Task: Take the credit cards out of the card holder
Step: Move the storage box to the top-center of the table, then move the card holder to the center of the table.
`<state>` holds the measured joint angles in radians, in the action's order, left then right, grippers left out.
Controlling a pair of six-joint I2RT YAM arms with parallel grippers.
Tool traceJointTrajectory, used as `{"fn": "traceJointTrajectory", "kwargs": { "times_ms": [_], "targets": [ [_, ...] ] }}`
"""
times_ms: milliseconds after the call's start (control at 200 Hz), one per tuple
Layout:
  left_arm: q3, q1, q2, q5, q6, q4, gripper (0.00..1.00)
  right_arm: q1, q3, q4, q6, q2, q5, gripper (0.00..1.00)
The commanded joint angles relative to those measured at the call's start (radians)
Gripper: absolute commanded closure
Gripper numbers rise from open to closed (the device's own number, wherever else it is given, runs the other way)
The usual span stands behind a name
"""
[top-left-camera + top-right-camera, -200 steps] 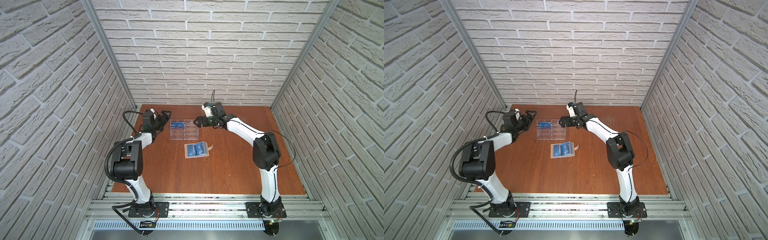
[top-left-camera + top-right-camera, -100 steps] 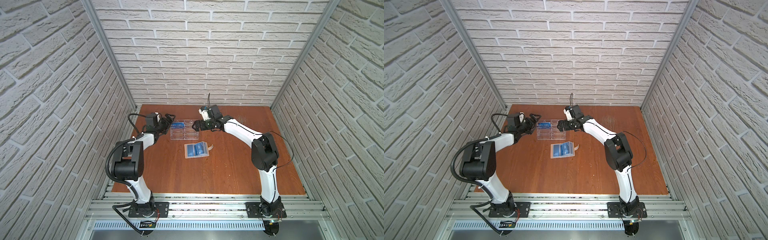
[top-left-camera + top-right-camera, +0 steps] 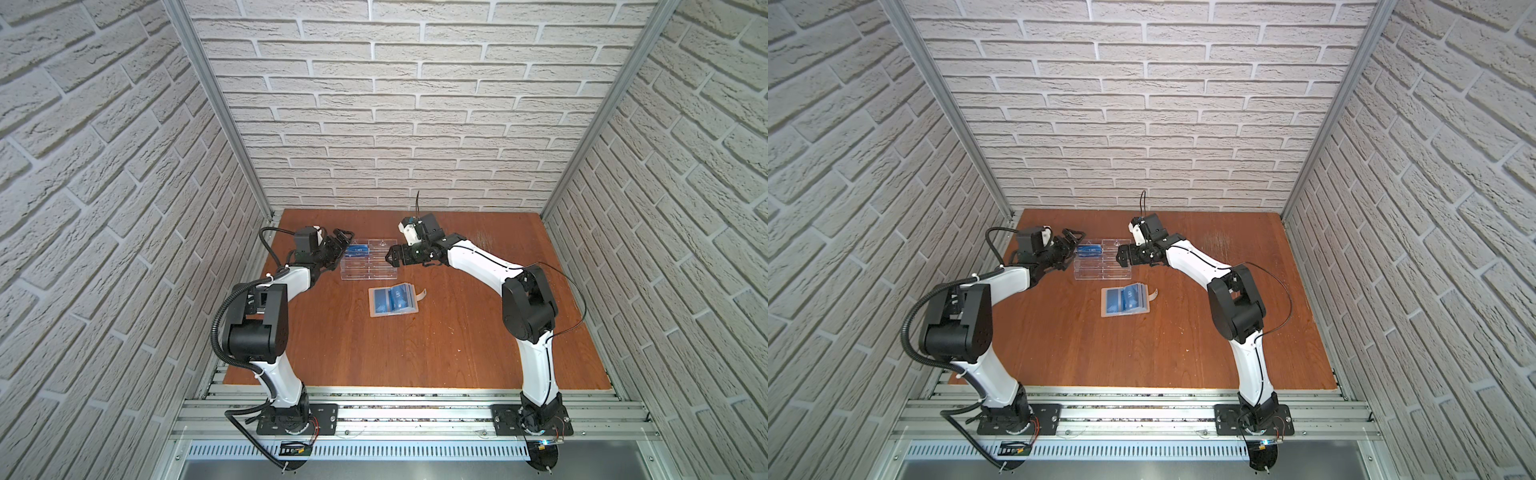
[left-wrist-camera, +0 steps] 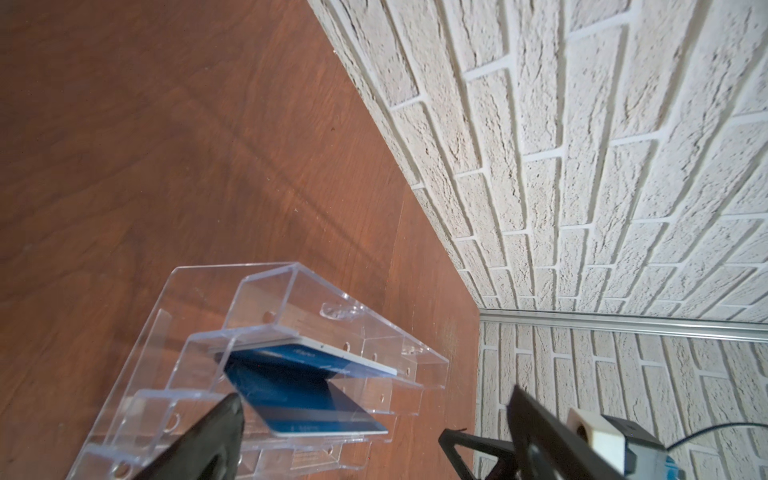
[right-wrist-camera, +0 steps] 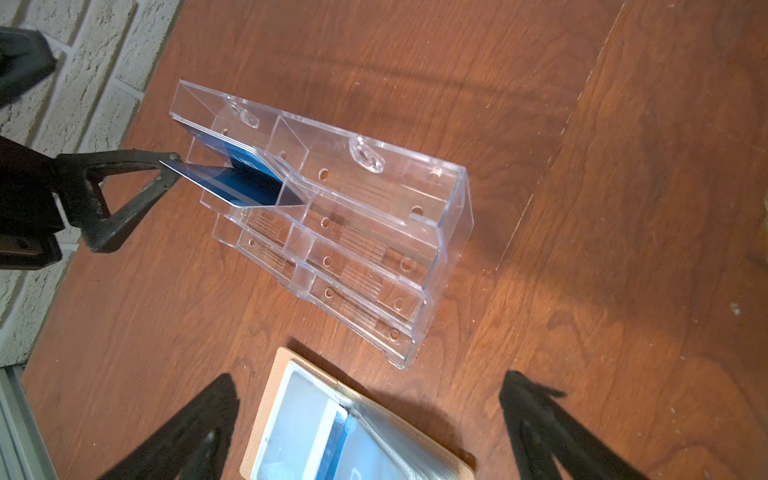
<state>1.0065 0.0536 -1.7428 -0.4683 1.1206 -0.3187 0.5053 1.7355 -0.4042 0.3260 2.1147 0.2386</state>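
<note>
The card holder (image 3: 392, 300) (image 3: 1125, 300) lies open on the table, a tan wallet with clear sleeves, and blue credit cards show inside it (image 5: 332, 432). Two more credit cards (image 3: 357, 250) (image 4: 299, 386) (image 5: 245, 183) lean in the far left slot of a clear acrylic rack (image 3: 368, 264) (image 3: 1100, 264). My left gripper (image 3: 343, 245) (image 3: 1073, 245) (image 4: 376, 409) is open at that slot, a finger on each side of the lower card's free end. One of its fingers (image 5: 124, 195) is by that card's corner. My right gripper (image 3: 390, 259) (image 3: 1121, 257) (image 5: 369, 384) hangs open and empty above the wallet's far edge, at the rack's right end.
The rack's other slots (image 5: 365, 249) hold nothing. Brick walls close the cell on three sides, with the back wall (image 4: 540, 124) close behind the rack. Bare brown tabletop (image 3: 415, 353) stretches from the wallet to the front rail.
My left gripper has moved right, up to the rack's card slot. My right gripper has shifted a little toward the front. Both stayed open.
</note>
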Motion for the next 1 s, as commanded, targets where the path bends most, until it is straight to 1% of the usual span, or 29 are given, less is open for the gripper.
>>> {"fn": "traceJointTrajectory", "kwargs": {
  "times_ms": [0,130,300,440,465,595,795,995],
  "targets": [
    [-0.012,-0.012,0.082,0.029,-0.044,0.041,0.02,0.004,-0.018,0.017,-0.001,-0.068,-0.002,0.00],
    [-0.037,-0.017,0.125,0.034,-0.065,0.086,0.02,0.004,-0.026,0.013,-0.005,-0.084,-0.005,0.00],
    [-0.046,0.032,0.119,0.013,-0.042,0.066,0.02,0.002,-0.034,0.004,-0.012,-0.108,-0.011,0.00],
    [-0.017,0.068,0.074,0.008,-0.007,0.040,0.02,-0.007,-0.064,0.005,-0.002,-0.130,-0.005,0.00],
    [-0.008,0.073,0.065,0.006,-0.003,0.036,0.02,-0.012,-0.072,0.007,0.003,-0.164,-0.001,0.00],
    [0.032,0.100,0.014,0.012,0.012,0.019,0.02,-0.029,-0.120,0.022,0.008,-0.204,0.006,0.00],
    [0.084,0.112,-0.060,0.027,0.033,-0.027,0.02,-0.050,-0.178,0.030,0.002,-0.251,0.010,0.00],
    [0.137,0.120,-0.109,0.046,0.025,-0.032,0.02,-0.063,-0.212,0.031,-0.004,-0.279,0.012,0.00]
  ]
}}
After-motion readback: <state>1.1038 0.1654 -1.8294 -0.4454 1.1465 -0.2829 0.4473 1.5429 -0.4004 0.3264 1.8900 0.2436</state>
